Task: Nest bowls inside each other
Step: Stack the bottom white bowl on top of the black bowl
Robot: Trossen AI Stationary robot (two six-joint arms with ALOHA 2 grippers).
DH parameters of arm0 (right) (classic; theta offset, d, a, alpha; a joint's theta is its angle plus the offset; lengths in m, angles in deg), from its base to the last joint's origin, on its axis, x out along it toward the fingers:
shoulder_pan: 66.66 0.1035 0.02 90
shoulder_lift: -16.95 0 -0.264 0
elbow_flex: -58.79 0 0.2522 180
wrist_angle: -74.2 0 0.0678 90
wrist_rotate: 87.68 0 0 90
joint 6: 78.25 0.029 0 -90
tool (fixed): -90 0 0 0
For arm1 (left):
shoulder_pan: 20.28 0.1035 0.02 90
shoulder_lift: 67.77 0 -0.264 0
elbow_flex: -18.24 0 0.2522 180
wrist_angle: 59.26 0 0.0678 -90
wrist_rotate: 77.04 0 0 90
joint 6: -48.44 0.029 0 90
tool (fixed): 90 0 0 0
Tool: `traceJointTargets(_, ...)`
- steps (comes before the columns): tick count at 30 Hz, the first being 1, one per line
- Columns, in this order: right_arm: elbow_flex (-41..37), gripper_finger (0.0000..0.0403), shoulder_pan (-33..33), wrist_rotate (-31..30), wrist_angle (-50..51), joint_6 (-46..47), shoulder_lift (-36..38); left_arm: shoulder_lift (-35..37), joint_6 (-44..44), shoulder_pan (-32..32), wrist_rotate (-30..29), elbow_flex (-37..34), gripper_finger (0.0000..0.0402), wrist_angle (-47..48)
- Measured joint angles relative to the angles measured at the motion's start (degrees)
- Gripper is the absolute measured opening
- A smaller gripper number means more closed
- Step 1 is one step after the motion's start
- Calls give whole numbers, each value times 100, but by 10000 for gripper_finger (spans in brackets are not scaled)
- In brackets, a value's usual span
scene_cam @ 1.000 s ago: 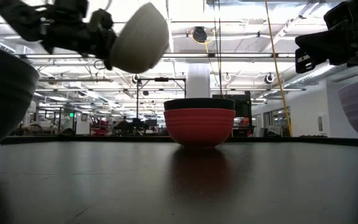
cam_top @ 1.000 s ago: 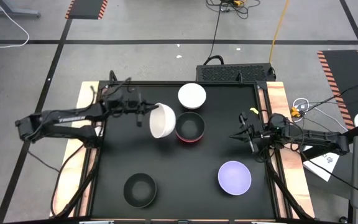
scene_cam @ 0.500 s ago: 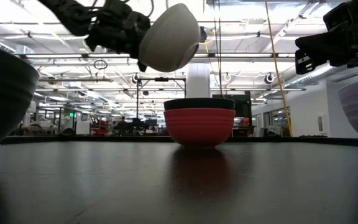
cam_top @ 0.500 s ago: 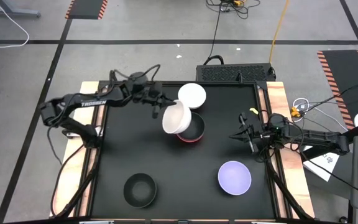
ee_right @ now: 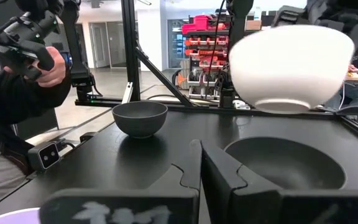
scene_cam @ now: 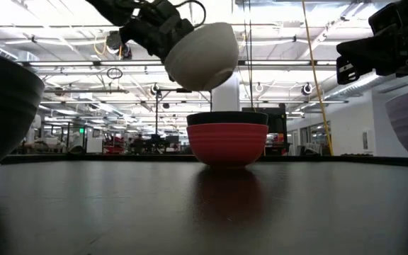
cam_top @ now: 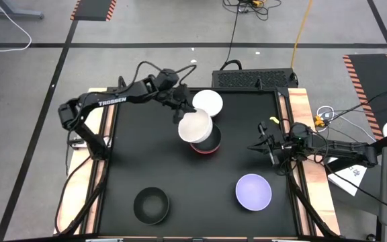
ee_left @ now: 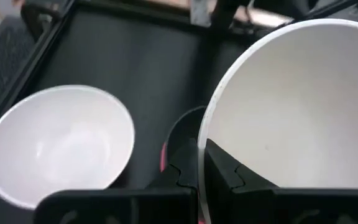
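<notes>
High view: left gripper [cam_top: 180, 111] clamped on the rim of a white bowl [cam_top: 195, 126], held above the black bowl [cam_top: 209, 140] nested in the red bowl [cam_top: 200, 149]. Right gripper [cam_top: 259, 146] shut, empty, near the table's right edge.

Low view: the white bowl hangs clear of the stack.

Count: two white, two black, one red, one lavender bowl [cam_top: 253, 191].

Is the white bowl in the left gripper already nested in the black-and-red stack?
No. The white bowl hangs clear above the stack, gripped by its rim.
</notes>
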Motion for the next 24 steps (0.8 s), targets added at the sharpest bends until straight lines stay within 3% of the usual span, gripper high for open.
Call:
traceJointTargets(9,0,0,0,2,33,-2,0,-531,209,-101,-86,876,5,771)
traceJointTargets(24,0,0,0,-2,96,-107,0,-636,149,-201,-204,1032,5,783)
